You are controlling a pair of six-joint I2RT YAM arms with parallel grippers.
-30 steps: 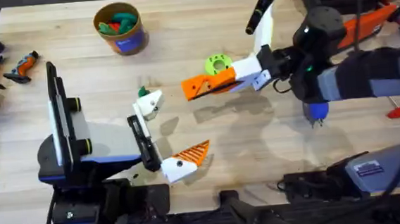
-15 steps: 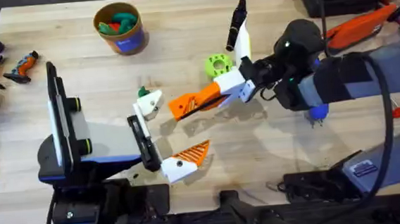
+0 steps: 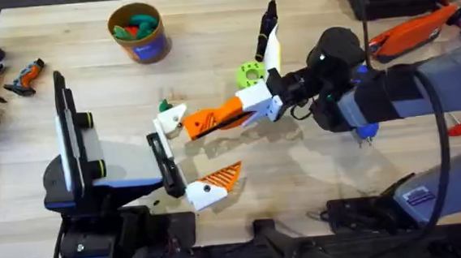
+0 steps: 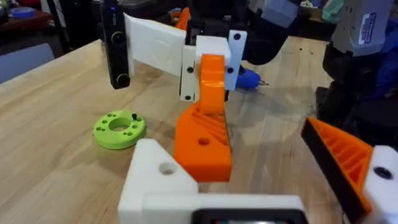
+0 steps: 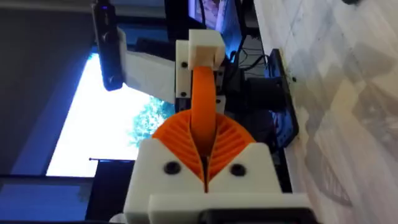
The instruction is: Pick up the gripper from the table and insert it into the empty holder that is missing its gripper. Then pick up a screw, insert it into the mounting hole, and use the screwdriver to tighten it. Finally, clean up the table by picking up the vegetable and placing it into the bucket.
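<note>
Green disc [image 3: 250, 73] beside right arm's path

The small orange wedge-shaped plastic finger [image 3: 214, 120] sits between the right gripper's [image 3: 255, 104] pads, its tip against the white angular plastic holder block [image 3: 173, 117]; the lime-green round holed disc [image 3: 250, 73] lies just behind.

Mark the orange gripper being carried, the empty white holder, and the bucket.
gripper [image 3: 213, 119], overhead view, on the middle of its orange body.
holder [image 3: 174, 116], overhead view, on the white block's top face.
bucket [image 3: 153, 46], overhead view, on its blue-purple band.
</note>
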